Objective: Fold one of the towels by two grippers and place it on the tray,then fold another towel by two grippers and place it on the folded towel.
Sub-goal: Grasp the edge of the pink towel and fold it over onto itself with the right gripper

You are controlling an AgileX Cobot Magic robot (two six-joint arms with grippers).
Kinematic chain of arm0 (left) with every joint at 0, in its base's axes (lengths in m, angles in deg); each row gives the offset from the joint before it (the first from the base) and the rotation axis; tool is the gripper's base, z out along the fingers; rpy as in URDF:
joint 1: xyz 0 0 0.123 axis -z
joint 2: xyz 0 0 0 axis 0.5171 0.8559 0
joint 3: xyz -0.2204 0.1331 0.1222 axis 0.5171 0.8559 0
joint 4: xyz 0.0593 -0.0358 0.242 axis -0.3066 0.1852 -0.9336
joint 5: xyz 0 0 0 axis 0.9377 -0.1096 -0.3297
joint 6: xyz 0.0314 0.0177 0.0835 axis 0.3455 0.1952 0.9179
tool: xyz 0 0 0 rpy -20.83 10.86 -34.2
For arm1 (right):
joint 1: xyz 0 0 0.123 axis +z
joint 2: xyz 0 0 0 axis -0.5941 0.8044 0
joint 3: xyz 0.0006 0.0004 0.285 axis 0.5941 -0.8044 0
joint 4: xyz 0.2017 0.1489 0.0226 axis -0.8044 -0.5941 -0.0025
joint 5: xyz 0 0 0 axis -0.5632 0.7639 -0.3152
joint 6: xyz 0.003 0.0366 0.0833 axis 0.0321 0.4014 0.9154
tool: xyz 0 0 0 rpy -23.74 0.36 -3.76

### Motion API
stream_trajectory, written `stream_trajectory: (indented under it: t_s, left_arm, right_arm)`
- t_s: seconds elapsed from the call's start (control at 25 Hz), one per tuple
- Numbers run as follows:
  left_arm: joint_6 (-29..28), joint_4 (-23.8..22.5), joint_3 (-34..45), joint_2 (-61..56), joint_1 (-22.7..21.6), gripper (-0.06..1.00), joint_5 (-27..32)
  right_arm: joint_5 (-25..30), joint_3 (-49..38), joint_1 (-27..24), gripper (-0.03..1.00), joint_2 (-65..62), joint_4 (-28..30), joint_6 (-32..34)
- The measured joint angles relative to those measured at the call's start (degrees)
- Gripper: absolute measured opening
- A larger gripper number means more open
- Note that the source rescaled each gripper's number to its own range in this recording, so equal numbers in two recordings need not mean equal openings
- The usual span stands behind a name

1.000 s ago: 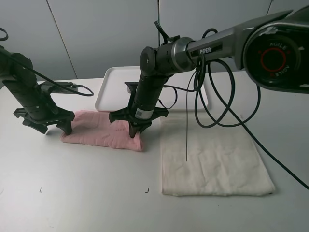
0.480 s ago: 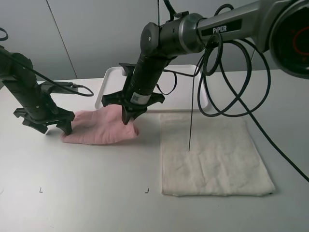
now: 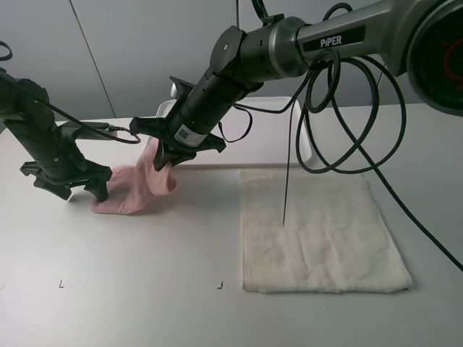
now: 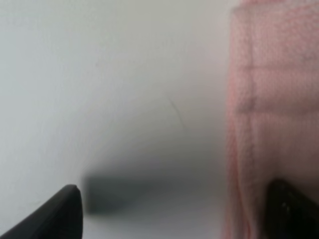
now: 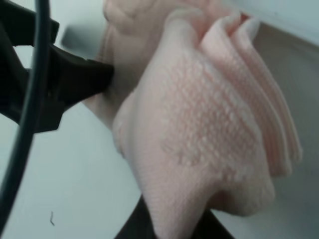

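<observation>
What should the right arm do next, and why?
Probably carry the pinched end across to the left gripper and lay it down: the right gripper holds one end of the pink towel raised while the other end lies on the table, so the fold looks unfinished.

Smaller towel (image 3: 134, 191) lies left of larger towel (image 3: 318, 238), tray (image 3: 271, 148) behind both.

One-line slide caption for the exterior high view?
Right end effector holds one end of the pink towel raised; left end effector open at the other end; cream towel lies flat.
</observation>
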Motion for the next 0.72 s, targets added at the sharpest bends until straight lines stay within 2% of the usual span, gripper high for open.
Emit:
stream_trajectory:
  t_s: [0.12,0.28,0.72]
  left_arm:
    - [0.0,0.0,0.0,0.0,0.0,0.95,0.0]
    - [0.0,0.0,0.0,0.0,0.0,0.95,0.0]
    - [0.0,0.0,0.0,0.0,0.0,0.95,0.0]
  right_arm:
    - [-0.22,0.0,0.0,0.05,0.56,-4.41,-1.07]
    - [5.03,0.0,0.0,0.05,2.88,-9.92,-3.89]
    - [12.17,-0.1,-0.93,0.05,3.47,-10.93,-5.19]
